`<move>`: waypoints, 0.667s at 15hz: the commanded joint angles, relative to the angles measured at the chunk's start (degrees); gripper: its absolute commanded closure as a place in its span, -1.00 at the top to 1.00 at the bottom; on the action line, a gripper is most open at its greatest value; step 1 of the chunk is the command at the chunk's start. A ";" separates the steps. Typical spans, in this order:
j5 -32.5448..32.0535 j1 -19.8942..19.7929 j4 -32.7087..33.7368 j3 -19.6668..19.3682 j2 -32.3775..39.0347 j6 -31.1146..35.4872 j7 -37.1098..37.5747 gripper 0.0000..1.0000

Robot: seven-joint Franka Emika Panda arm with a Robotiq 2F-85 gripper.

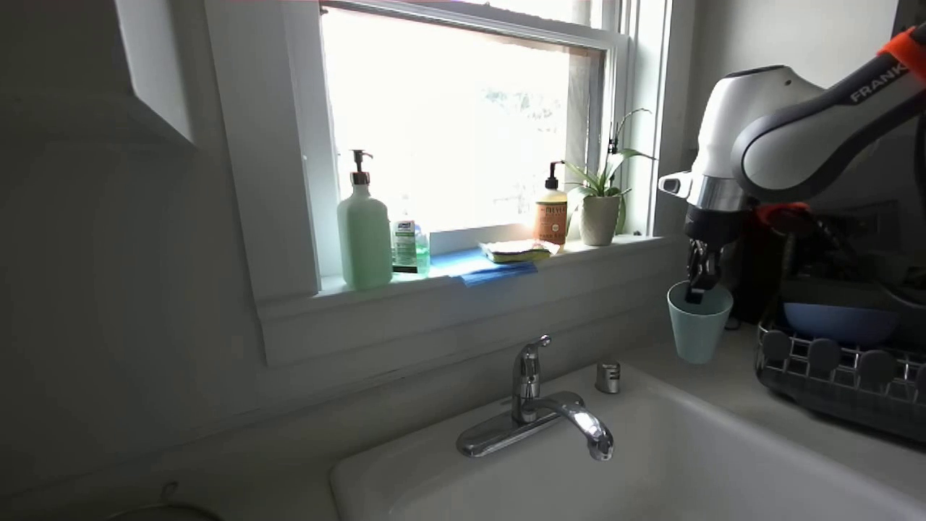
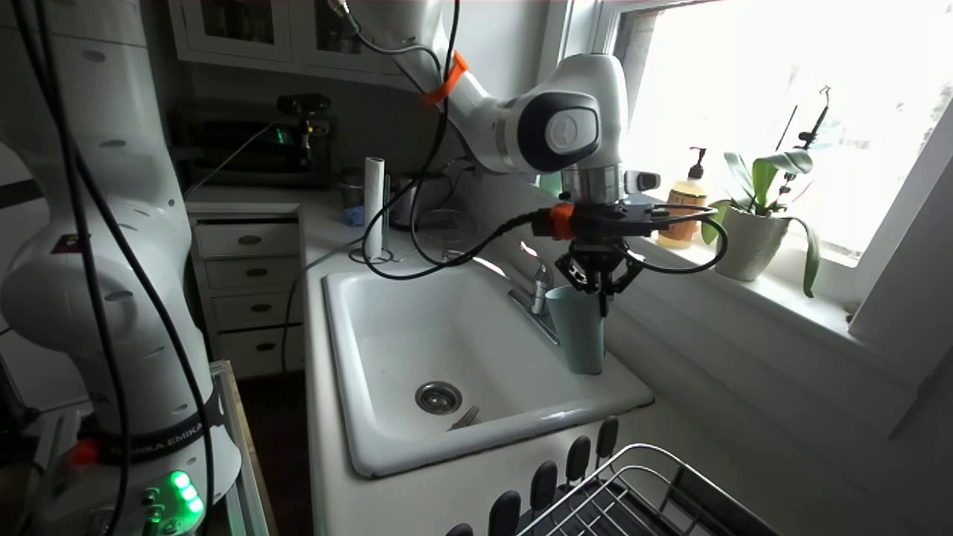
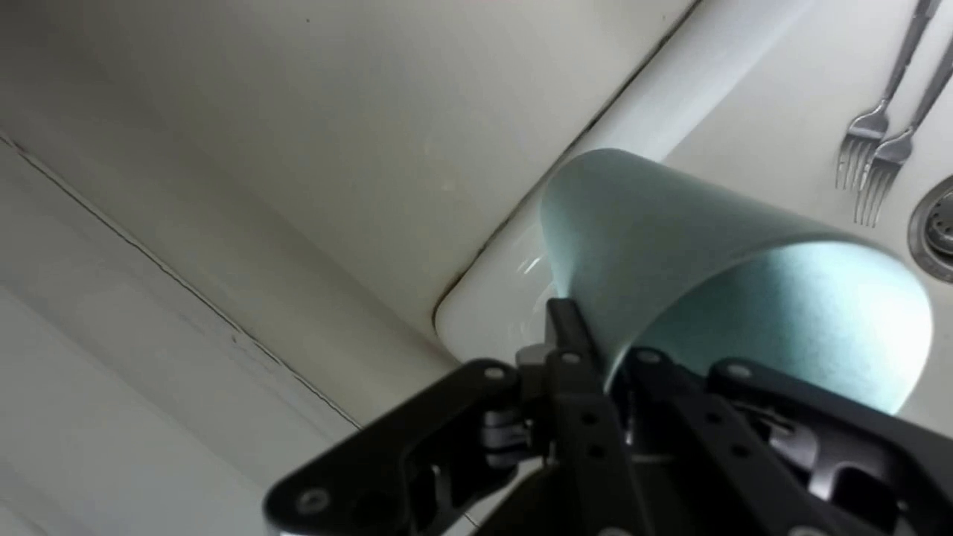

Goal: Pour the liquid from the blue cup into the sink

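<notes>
The pale blue-green cup (image 1: pixel 697 334) hangs near the back corner of the sink, beside the dish rack. It also shows in an exterior view (image 2: pixel 575 331) and in the wrist view (image 3: pixel 663 212). It is close to upright, mouth up, and appears raised above the surface. My gripper (image 1: pixel 696 291) is shut on the cup's wall at the rim, one finger inside and one outside; it shows too in the wrist view (image 3: pixel 595 357). No liquid can be seen in the cup. The white sink (image 2: pixel 342 387) has a chrome tap (image 1: pixel 529 383) at its back edge.
The wire dish rack (image 1: pixel 857 380) with a darker blue dish (image 1: pixel 843 322) stands beside the sink. Forks (image 3: pixel 871 141) lie in the basin near the drain (image 2: pixel 438 397). The window sill holds a pale green pump bottle (image 1: pixel 365 239), an orange-label bottle (image 1: pixel 552 217) and a potted plant (image 1: pixel 599 219).
</notes>
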 commanded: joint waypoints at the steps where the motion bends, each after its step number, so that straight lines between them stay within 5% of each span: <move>1: 7.57 -2.20 4.96 -1.65 2.73 -3.54 -8.71 -0.97; 10: 25.14 -9.17 14.93 -2.46 12.48 -7.67 -23.72 -0.97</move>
